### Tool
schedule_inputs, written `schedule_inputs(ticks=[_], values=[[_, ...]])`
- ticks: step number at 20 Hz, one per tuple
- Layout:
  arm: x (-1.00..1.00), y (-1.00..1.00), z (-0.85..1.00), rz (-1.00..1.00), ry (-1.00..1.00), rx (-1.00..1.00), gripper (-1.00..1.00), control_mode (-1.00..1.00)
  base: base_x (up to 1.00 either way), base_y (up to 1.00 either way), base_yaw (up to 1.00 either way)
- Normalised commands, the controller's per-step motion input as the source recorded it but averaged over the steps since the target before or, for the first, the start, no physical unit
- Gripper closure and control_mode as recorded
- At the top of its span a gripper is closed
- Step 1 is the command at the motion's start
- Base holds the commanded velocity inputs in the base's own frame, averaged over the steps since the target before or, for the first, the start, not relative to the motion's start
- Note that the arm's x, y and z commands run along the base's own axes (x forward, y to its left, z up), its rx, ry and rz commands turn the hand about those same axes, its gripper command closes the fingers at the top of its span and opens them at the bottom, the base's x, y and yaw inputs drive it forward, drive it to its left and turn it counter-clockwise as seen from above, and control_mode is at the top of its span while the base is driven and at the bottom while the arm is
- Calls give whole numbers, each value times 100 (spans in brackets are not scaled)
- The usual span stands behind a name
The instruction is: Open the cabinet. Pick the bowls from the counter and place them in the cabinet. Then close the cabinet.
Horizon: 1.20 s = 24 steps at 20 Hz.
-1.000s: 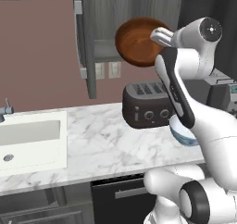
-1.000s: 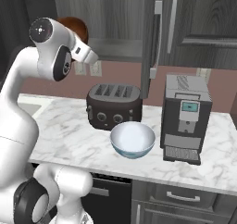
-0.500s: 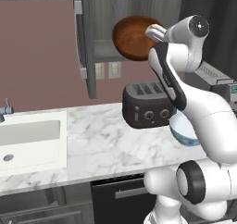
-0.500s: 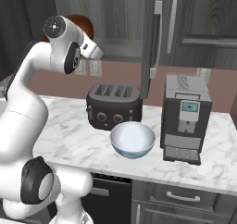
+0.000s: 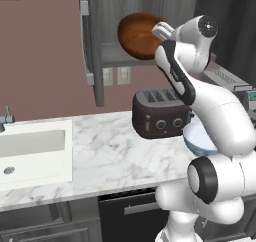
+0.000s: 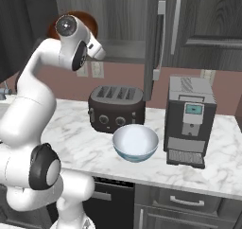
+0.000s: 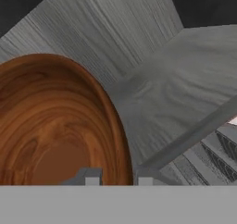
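Note:
My gripper [image 7: 119,177] is shut on the rim of the reddish-brown wooden bowl [image 7: 51,126], one finger inside and one outside. It holds that bowl [image 5: 137,36] tilted on its side, high in front of the open cabinet [image 5: 93,46], just above the grey inner shelf [image 7: 185,89]. In the right base view the wooden bowl [image 6: 90,21] peeks out behind the arm's upper joint. The other bowl [image 6: 135,142], white inside and pale blue outside, sits upright on the marble counter [image 6: 78,145] in front of the toaster. In the left base view this bowl [image 5: 197,136] is partly hidden by the arm.
A dark toaster [image 5: 160,118] stands on the counter under the cabinet. A coffee machine [image 6: 189,119] is to its right. The open cabinet door [image 6: 152,34] juts out edge-on beside the shelf. A white sink [image 5: 30,148] lies at the counter's left.
The arm has stretched forward and carried the wooden bowl slightly left and up, closer to the cabinet opening. The blue-and-white bowl has not moved.

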Motion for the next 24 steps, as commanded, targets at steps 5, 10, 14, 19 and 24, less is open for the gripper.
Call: schedule_inputs(ticks=[5,10,14,19,24], values=[[27,20,0,2,0,12,100,-100,0,0,0],[20,27,0,0,0,4,100,-100,0,0,0],[16,23,0,0,0,2,100,-100,0,0,0],[17,14,0,0,0,0,100,-100,0,0,0],[24,1,-1,0,0,0,100,-100,0,0,0]])
